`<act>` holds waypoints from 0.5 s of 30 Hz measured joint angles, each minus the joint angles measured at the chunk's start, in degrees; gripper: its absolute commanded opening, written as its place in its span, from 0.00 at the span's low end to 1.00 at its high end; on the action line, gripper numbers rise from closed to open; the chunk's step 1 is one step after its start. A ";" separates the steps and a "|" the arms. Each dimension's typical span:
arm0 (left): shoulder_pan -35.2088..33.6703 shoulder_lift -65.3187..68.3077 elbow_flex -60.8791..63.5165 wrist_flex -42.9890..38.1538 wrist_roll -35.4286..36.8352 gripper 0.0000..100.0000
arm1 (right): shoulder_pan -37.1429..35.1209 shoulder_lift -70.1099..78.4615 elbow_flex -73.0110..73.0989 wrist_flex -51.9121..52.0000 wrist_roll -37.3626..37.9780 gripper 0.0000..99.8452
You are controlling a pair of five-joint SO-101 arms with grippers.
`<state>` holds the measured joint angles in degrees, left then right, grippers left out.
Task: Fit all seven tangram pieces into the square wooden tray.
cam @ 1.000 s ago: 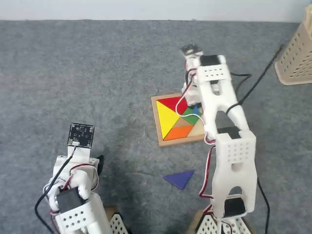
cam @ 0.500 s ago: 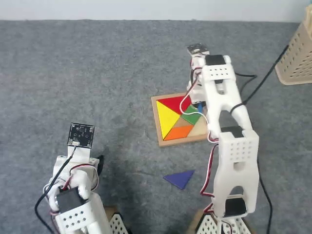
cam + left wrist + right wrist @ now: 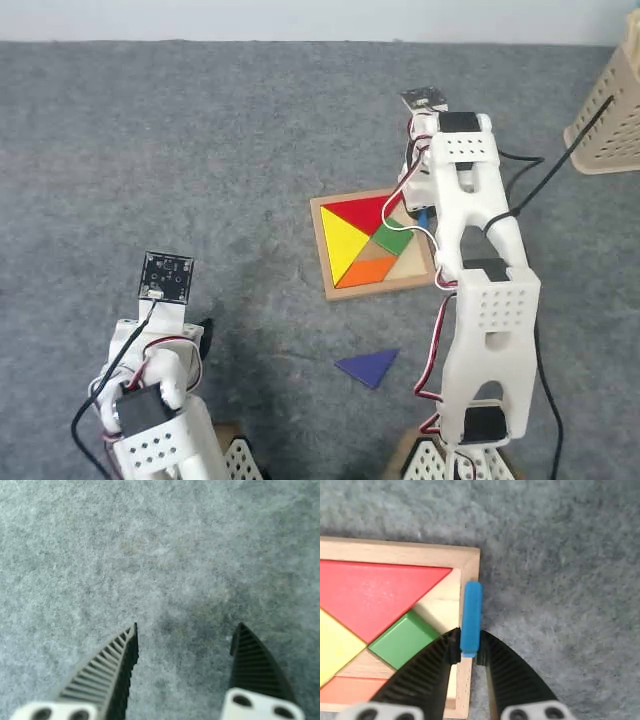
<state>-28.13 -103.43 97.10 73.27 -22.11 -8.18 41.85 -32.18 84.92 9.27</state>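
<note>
Left pincer [image 3: 187,627] spread; right pincer [image 3: 468,635] nipping blue piece [image 3: 471,607], arm outstretched.

With 12 o'clock as the side of the table [image 3: 200,150] far from the arms, the tray [image 3: 318,250] lies right of centre. Inside it, a large triangle [image 3: 360,213] fills the 12 o'clock side and a second large triangle [image 3: 340,245] the 9 o'clock side. A square piece [image 3: 393,240] sits just toward 3 o'clock of the middle, and a further piece [image 3: 365,271] lies along 6 o'clock.

The right end effector [image 3: 470,641] hangs over the tray's 3 o'clock rim, toward the far corner. A thin piece [image 3: 471,610] stands on edge between its fingers, over that rim.

A loose triangle [image 3: 370,366] lies on the table at 6 o'clock of the tray, apart from it. The left end effector [image 3: 185,630] is over the table at 8 o'clock, well apart. A slatted container [image 3: 610,110] stands at 2 o'clock.
</note>
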 measured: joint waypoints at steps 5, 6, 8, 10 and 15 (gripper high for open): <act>0.00 0.00 0.00 0.00 0.00 0.28 | 0.00 0.00 0.00 -1.32 0.00 0.01; 0.00 0.00 0.00 0.00 0.00 0.28 | 0.00 0.00 0.00 -1.67 0.00 0.01; 0.00 0.00 0.00 0.00 0.00 0.28 | 0.00 0.00 0.00 -2.02 0.00 0.01; 0.00 0.00 0.00 0.00 0.00 0.28 | 0.00 0.00 0.00 -2.02 0.00 0.01; 0.00 0.00 0.00 0.00 0.00 0.28 | -0.88 0.00 0.00 -2.02 0.00 0.01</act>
<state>-28.13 -103.43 97.10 73.27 -22.11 -9.05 41.85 -32.18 82.90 9.27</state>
